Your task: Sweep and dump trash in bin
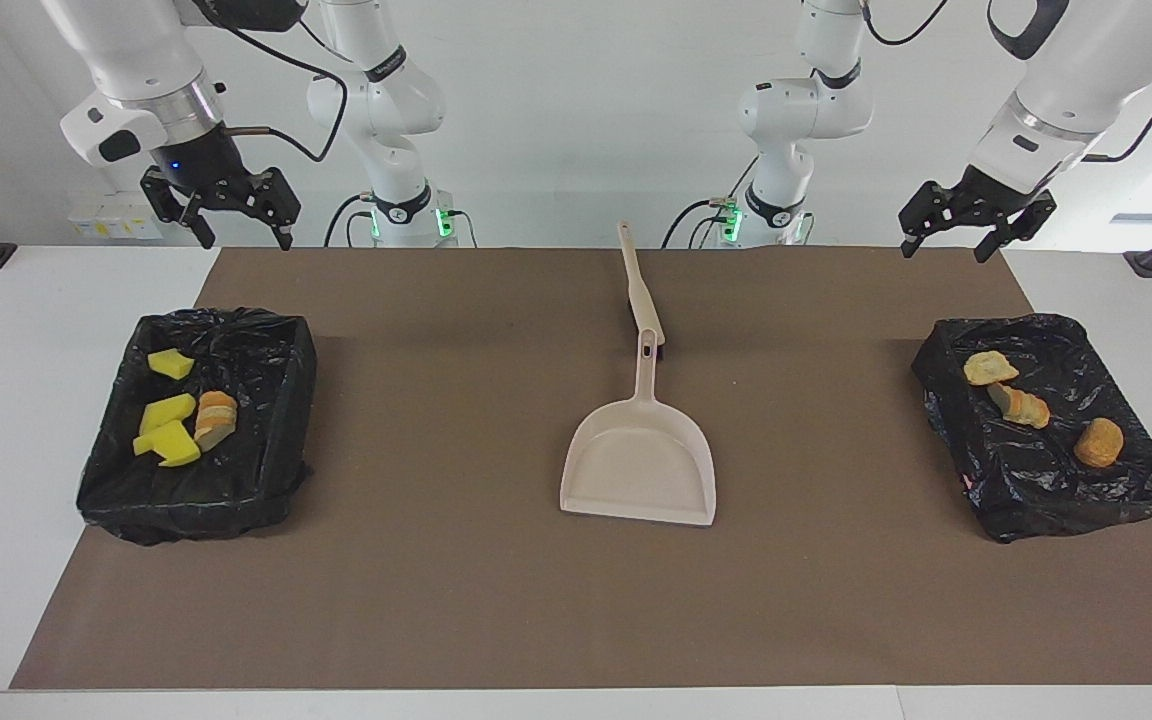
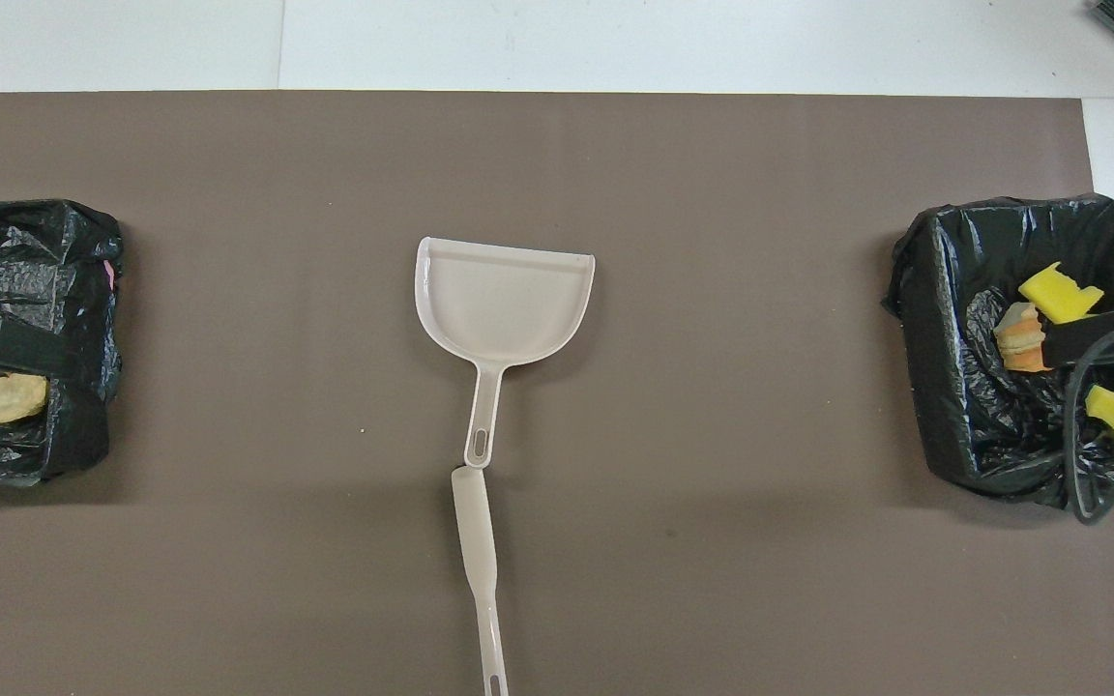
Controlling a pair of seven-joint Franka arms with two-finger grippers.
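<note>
Since all the trash [image 1: 176, 420] sits in the lined bins [image 1: 266, 470] at 3 and 9 o'clock, looks done; both end effectors, left [image 1: 976, 235] and right [image 1: 233, 222], hang wide, holding nothing.

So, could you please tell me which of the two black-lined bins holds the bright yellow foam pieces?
The bin at the right arm's end: yellow foam chunks lie inside. The other bin holds only orange-tan lumps.

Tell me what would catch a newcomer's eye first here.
Probably the beige dustpan lying empty mid-mat, with the brush end to end with its handle, nearer the robots. Next, two black-lined bins at the table's ends: bright yellow chunks in one, orange-tan lumps in the other. Both grippers, left and right, hang open and empty.
</note>
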